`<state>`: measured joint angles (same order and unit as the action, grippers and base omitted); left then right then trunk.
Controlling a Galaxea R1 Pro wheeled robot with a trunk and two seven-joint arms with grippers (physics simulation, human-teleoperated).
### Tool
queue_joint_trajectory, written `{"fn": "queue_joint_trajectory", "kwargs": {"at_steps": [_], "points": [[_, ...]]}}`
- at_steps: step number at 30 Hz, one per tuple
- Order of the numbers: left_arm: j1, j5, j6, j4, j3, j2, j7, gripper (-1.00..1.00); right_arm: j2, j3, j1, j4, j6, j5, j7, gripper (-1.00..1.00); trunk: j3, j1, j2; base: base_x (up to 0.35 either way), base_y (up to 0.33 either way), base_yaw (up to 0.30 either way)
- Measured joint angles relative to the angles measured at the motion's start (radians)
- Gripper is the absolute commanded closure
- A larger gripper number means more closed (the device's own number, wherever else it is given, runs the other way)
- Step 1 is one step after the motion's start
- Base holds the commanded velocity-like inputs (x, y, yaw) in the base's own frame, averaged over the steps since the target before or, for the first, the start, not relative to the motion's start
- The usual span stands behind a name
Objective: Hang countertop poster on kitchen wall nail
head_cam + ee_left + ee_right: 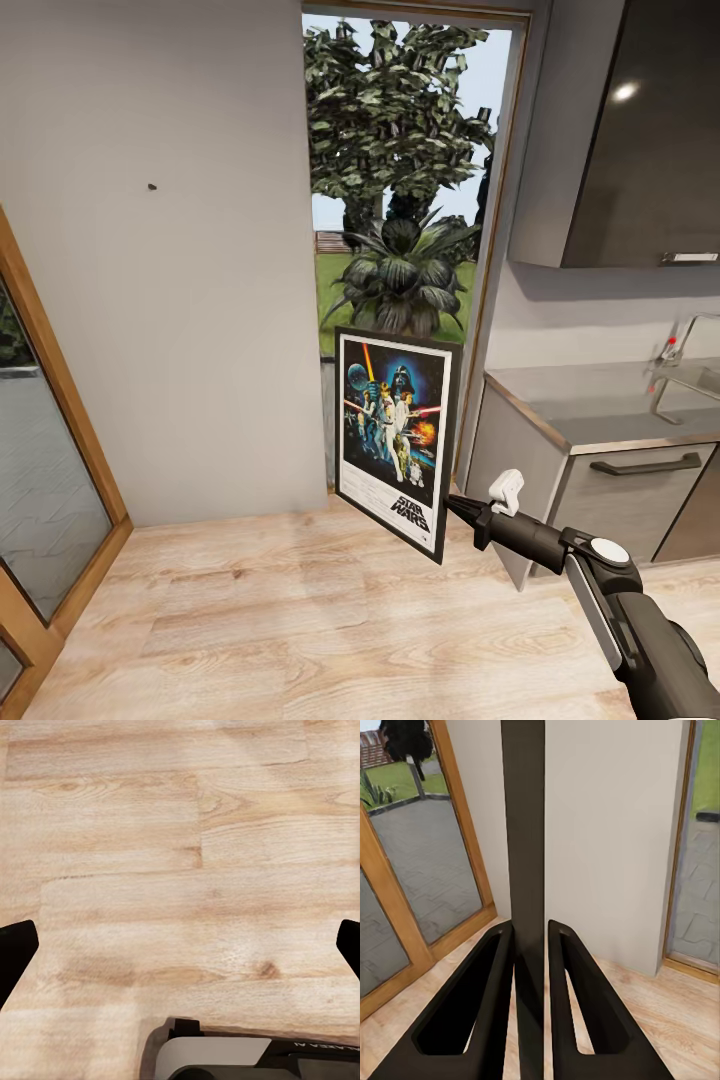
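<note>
The Star Wars poster hangs upright above the wooden floor, slightly tilted, in front of the doorway. My right gripper is shut on its lower right edge. In the right wrist view the poster appears edge-on as a dark strip clamped between the two fingers. A tiny dark wall nail sits high on the pale grey wall, well up and to the left of the poster. The kitchen countertop lies at the right. My left gripper is open over bare floor, its fingertips wide apart.
A glass door with a wooden frame stands at the left. An open doorway looks out on plants. Grey cabinets, a wall cupboard and a tap are at the right. Wooden floor stretches in front.
</note>
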<state>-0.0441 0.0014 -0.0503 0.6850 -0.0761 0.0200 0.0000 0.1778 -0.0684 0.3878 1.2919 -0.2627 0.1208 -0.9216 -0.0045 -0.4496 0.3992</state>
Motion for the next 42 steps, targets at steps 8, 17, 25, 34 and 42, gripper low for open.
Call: {"fn": "queue_joint_trajectory", "kwargs": {"at_steps": [8, 17, 25, 34, 42], "points": [[0.0, 0.0, -0.003, 0.0, 0.0, 0.0, 0.0, -1.0, 0.001, 0.0, 0.0, 0.0, 0.001, 0.0, -0.001, 1.0, 0.0, 0.0, 0.0, 0.0, 0.0, 0.0], [0.0, -0.001, -0.004, -0.002, 0.0, 0.0, 0.0, -1.0, 0.0, 0.001, 0.0, 0.0, 0.0, 0.001, -0.001, 1.0, 0.0, 0.0, 0.0, 0.0, 0.048, 0.108], [0.0, -0.001, -0.003, -0.003, 0.0, 0.0, 0.0, -1.0, 0.0, 0.002, 0.0, 0.0, 0.0, -0.002, -0.001, 1.0, 0.001, 0.0, 0.0, 0.0, 0.252, 0.271], [0.0, -0.001, -0.002, -0.004, 0.0, 0.0, 0.0, -1.0, 0.0, 0.001, 0.0, 0.0, -0.001, 0.003, -0.001, 1.0, 0.001, 0.0, 0.0, 0.009, 0.291, 0.076], [0.0, -0.001, 0.0, -0.003, 0.0, 0.0, 0.0, -1.0, 0.0, 0.0, 0.0, 0.0, -0.001, 0.003, -0.001, 1.0, 0.001, 0.0, 0.0, 0.152, 0.302, 0.001]]}}
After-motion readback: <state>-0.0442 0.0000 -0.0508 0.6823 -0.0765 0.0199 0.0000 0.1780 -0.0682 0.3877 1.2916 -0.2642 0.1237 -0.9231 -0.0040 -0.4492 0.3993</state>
